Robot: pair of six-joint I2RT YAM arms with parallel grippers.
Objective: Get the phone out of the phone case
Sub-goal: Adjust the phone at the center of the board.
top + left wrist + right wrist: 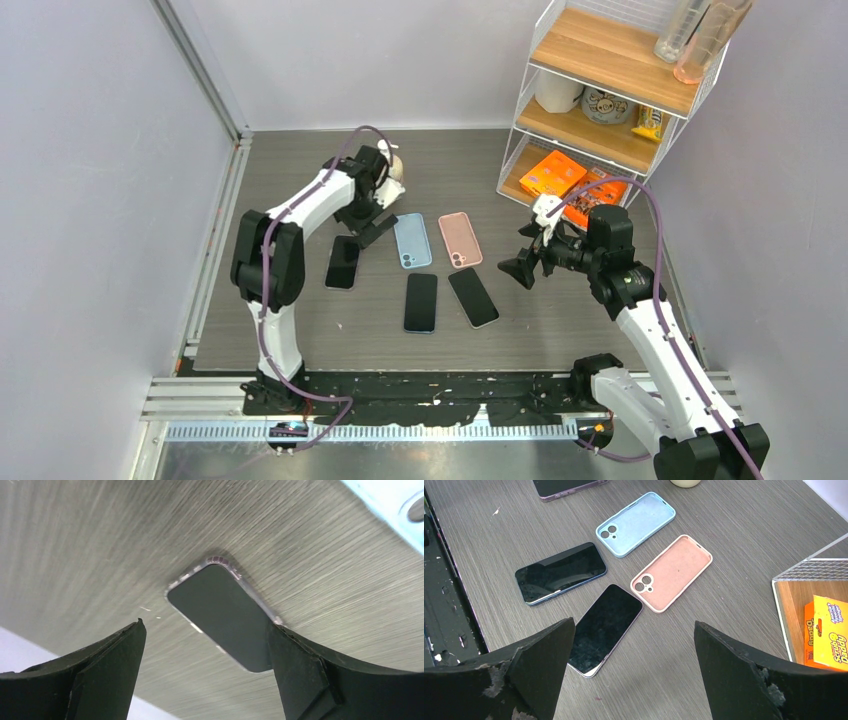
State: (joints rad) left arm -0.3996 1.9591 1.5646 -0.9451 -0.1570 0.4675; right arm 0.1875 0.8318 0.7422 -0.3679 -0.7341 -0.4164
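Left of centre, the black phone in a thin clear case is laid flat. The left gripper is held spread and empty just above it. Risk: the low rim is missed, so phone and case get shoved together toward the empty light-blue silicone case. The right gripper, centre right, is parted and empty.
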